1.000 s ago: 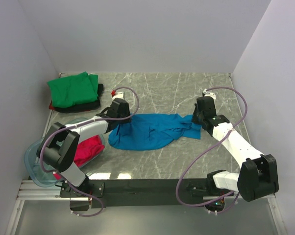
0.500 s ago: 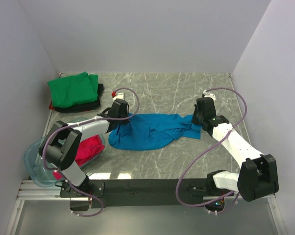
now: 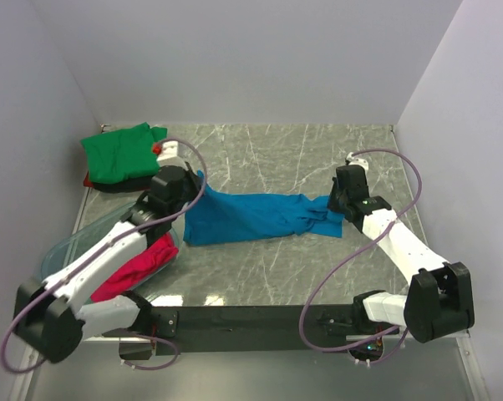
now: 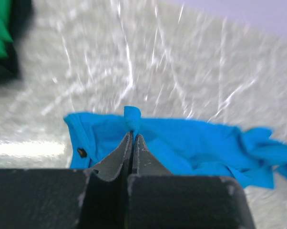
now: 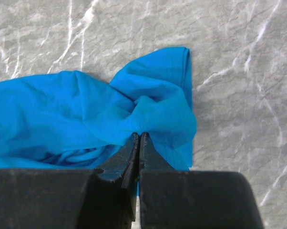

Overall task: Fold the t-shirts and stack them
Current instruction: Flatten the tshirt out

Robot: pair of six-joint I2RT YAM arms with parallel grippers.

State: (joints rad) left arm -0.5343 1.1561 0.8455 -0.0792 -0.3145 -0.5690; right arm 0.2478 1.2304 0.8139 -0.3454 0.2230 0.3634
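Note:
The bright blue t-shirt [image 3: 251,219] lies stretched across the middle of the marble table between both grippers. My left gripper [image 3: 193,180] is shut on a pinch of its left edge, raised well off the table; the left wrist view shows a fold of the blue t-shirt [image 4: 191,143] poking up between the tips of the left gripper [image 4: 133,136]. My right gripper [image 3: 334,209] is shut on the bunched right end; in the right wrist view the right gripper [image 5: 139,136] pinches the blue t-shirt [image 5: 62,105]. A green t-shirt [image 3: 118,152] lies folded on a black one [image 3: 143,180] at the back left.
A clear plastic bin [image 3: 66,255] lies at the front left with a magenta-red t-shirt [image 3: 139,266] in it, under my left arm. Walls close the table in on the left, back and right.
My left gripper has shut on the blue t-shirt's left edge and lifted it well up, slightly left and back. The right gripper has held still.

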